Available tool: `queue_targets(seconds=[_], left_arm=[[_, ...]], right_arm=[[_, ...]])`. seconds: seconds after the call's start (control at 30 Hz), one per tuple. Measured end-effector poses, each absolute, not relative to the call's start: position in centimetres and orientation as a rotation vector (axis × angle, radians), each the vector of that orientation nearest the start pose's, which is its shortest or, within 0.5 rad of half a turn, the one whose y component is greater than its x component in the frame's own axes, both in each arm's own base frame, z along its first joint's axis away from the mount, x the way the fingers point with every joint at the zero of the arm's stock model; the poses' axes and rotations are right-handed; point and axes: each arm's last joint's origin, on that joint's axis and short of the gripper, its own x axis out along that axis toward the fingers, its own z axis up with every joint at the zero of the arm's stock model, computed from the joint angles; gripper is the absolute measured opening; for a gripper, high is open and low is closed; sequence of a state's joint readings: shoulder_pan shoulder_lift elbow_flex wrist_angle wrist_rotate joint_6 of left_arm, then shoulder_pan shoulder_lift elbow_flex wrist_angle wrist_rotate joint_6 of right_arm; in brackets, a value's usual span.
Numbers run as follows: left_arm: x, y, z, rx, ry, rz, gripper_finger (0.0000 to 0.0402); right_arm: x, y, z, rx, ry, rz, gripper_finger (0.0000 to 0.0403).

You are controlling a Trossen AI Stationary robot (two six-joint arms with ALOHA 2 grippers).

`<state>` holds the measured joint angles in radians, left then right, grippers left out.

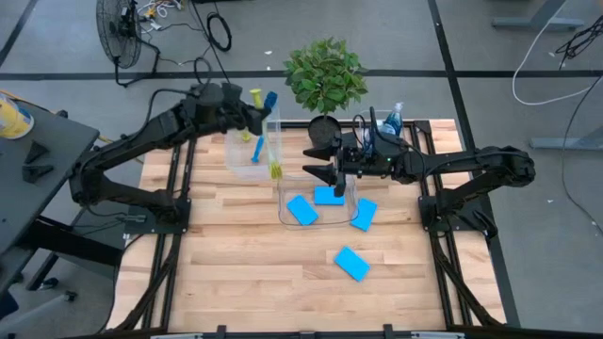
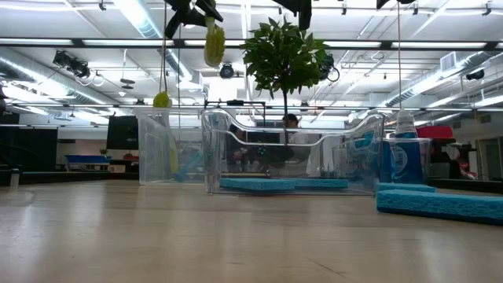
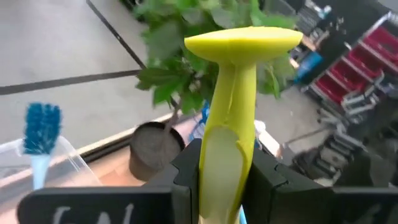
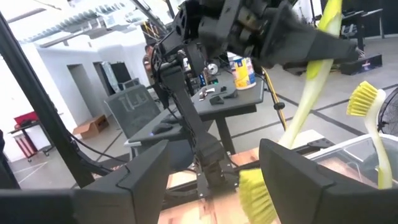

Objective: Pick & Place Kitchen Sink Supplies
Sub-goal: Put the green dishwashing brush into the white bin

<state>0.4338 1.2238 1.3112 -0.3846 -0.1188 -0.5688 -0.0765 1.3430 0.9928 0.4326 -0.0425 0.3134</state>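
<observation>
Left gripper [image 1: 252, 111] clamps a yellow-green dish brush [image 3: 233, 106] by its handle, lifted above the rear clear bin [image 1: 247, 151]; bristle end hangs down over the bin's edge, handle end sticks up above the fingers in the left wrist view. Blue dish brush [image 1: 265, 118] and second yellow-green brush [image 1: 275, 169] stand in that bin, partly hidden by its walls. Right gripper [image 1: 320, 165] hovers over the front clear bin [image 1: 316, 202], fingers spread, empty. Sponges [image 1: 301, 209] lie in the front bin; one sponge [image 1: 351, 264] sits alone on the wood table [image 1: 245, 273]. Blue-liquid bottle [image 1: 393, 120] half hidden behind the right arm. Potted plant [image 1: 325, 80] at table's rear. Floor fan [image 1: 120, 33] and cables beyond.
</observation>
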Motion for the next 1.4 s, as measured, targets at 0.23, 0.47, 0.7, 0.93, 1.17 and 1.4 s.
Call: queue_targets(seconds=[0.23, 0.47, 0.7, 0.93, 1.17, 1.4], left_arm=[[22.7, 13.2, 39.2, -0.728, 0.121, 0.712, 0.0079], [22.5, 14.0, 36.0, -0.856, 0.153, 0.793, 0.0080], [22.5, 14.6, 33.5, -0.952, 0.116, 0.850, 0.0082], [21.8, 15.4, 30.2, -1.061, 0.085, 0.917, 0.0083], [21.2, 16.3, 28.1, -1.182, -0.057, 0.960, 0.0081], [20.6, 16.6, 26.8, -1.246, -0.075, 1.011, 0.0087]], right_arm=[[30.7, -2.2, 33.9, 0.306, -0.071, -0.023, 0.0244], [30.7, -2.2, 33.9, 0.302, -0.068, -0.024, 0.0244], [30.7, -2.2, 33.8, 0.302, -0.061, -0.026, 0.0244], [30.7, -2.2, 33.8, 0.303, -0.056, -0.029, 0.0244], [30.7, -2.3, 33.8, 0.303, -0.059, -0.042, 0.0244], [30.7, -2.3, 33.8, 0.303, -0.061, -0.052, 0.0244]])
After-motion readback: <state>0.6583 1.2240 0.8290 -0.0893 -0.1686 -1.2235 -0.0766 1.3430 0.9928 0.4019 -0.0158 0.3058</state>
